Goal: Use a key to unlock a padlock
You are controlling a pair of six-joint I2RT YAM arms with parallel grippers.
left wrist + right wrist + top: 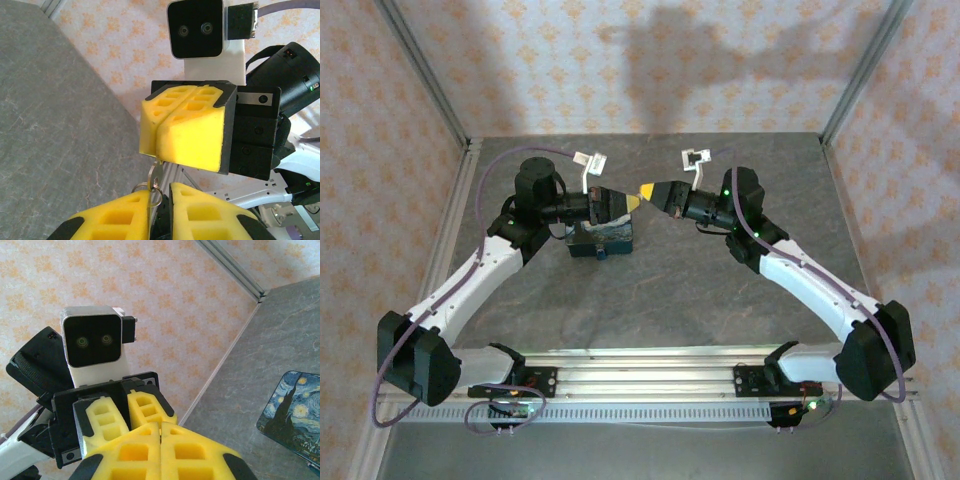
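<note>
Both grippers meet tip to tip in the air above the back of the table. The small silver key [155, 172] with its wire ring [143, 188] stands between them. My right gripper [158, 150] is shut, and the key's upper end goes into the seam of its yellow pads. My left gripper [161, 190] stands slightly open, a dark gap showing between its fingers, with the key lying against the inner face of its left finger [125, 215]. In the top view the left gripper [632, 203] and the right gripper [647, 193] touch noses. A small blue thing [603, 254], likely the padlock, sits at the painted box's near edge.
A dark blue box with yellow swirls [605, 236] lies on the grey table [660, 300] right under the left gripper, and its corner is seen from the right wrist [292, 415]. Patterned walls with metal posts [850, 80] close off the back and sides.
</note>
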